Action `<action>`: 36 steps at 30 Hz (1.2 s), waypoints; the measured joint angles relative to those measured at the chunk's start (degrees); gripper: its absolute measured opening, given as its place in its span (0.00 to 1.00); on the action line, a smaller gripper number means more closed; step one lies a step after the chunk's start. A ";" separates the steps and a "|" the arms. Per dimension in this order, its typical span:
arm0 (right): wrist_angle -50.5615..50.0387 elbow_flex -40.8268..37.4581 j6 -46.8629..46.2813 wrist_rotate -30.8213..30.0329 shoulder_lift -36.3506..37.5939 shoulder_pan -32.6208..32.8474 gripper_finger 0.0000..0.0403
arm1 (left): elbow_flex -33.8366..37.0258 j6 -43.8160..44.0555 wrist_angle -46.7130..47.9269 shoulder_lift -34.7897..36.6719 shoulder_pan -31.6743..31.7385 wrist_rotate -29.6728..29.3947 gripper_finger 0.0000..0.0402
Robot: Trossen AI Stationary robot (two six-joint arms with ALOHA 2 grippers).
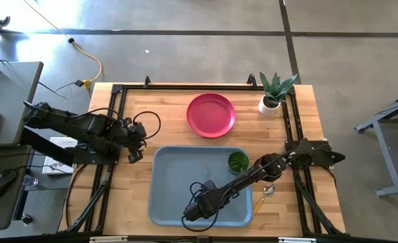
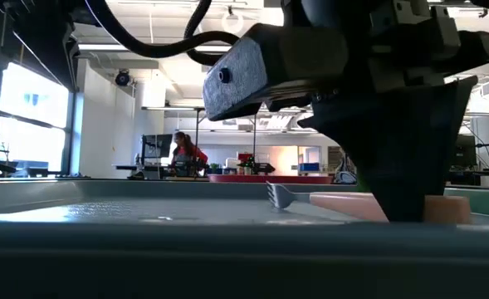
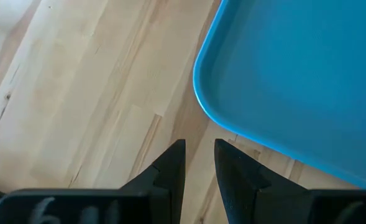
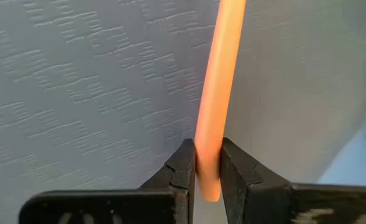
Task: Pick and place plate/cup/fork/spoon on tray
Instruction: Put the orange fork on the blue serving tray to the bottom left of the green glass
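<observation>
The right gripper [image 4: 209,177] hung low over the near part of the grey-blue tray [image 1: 168,202], its jaws closed tight on the orange-tan handle of the fork [image 4: 215,93]. In the low view the fork's silver tines [image 2: 279,198] lay level just above the tray floor, the handle running back into the dark gripper body.

The dark green cup [image 1: 238,162] stood inside the tray at its far right corner. The spoon [image 1: 266,194] lay on the wooden desk [image 1: 320,148] just beside the tray's right edge. The pink-red plate [image 1: 211,115] sat on the desk beyond the tray, apart from it, with a potted plant [image 1: 273,94] to its right (in a white pot).

The left gripper [image 3: 200,168] waited over the desk off the tray's left far corner, its jaws nearly together and holding nothing.
</observation>
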State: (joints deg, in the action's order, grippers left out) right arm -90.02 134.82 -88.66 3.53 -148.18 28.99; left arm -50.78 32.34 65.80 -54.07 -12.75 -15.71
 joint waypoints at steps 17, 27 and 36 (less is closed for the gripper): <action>0.00 0.00 -3.44 1.54 0.42 0.16 0.07 | 0.00 0.00 -0.07 -0.02 0.00 0.11 0.19; 0.07 -0.48 -3.62 1.24 0.31 0.37 0.11 | 0.00 -0.02 -0.09 -0.01 0.00 0.11 0.19; -0.14 -2.29 -0.98 5.15 0.17 0.26 0.13 | 0.00 -0.02 -0.11 -0.02 0.00 0.11 0.19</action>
State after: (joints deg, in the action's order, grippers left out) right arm -90.16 132.53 -89.64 8.68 -148.00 29.26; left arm -50.78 32.32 65.69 -54.08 -12.75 -15.59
